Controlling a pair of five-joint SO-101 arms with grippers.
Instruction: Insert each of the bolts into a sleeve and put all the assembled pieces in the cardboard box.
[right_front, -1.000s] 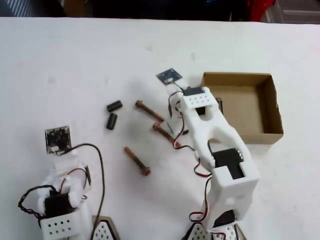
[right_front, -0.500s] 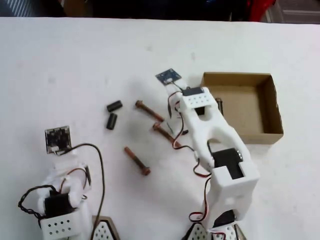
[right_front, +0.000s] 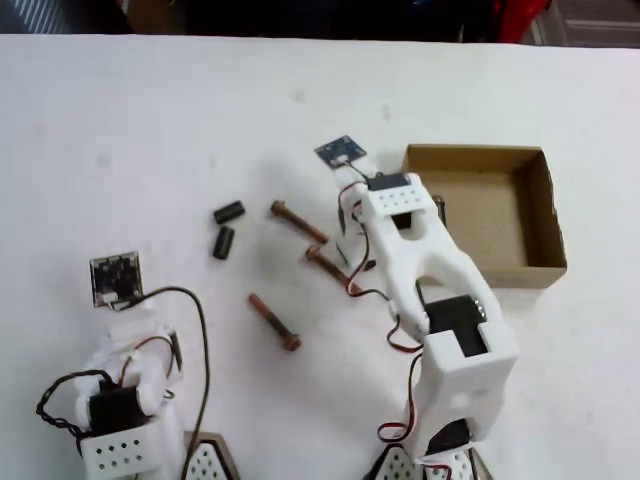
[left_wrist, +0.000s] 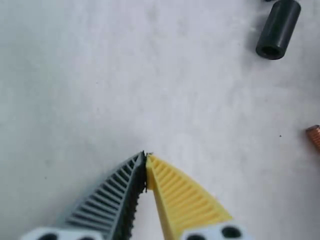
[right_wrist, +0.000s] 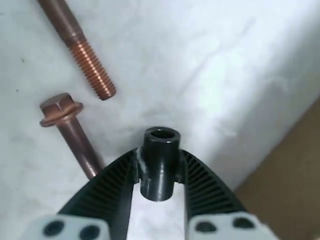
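Note:
Three copper bolts lie mid-table: one near the two black sleeves, one beside the right arm, one nearer the front. In the right wrist view my right gripper is shut on a black sleeve, held upright just above the table between a bolt's head and the cardboard box. The left gripper is shut with nothing in it, low over bare table, a sleeve ahead of it.
The open cardboard box sits at the right, its wall next to the right arm's wrist. The left arm rests folded at the front left. Cables trail from both arms.
The right arm's wrist has shifted very slightly; bolts, loose sleeves and the left arm have kept their places.

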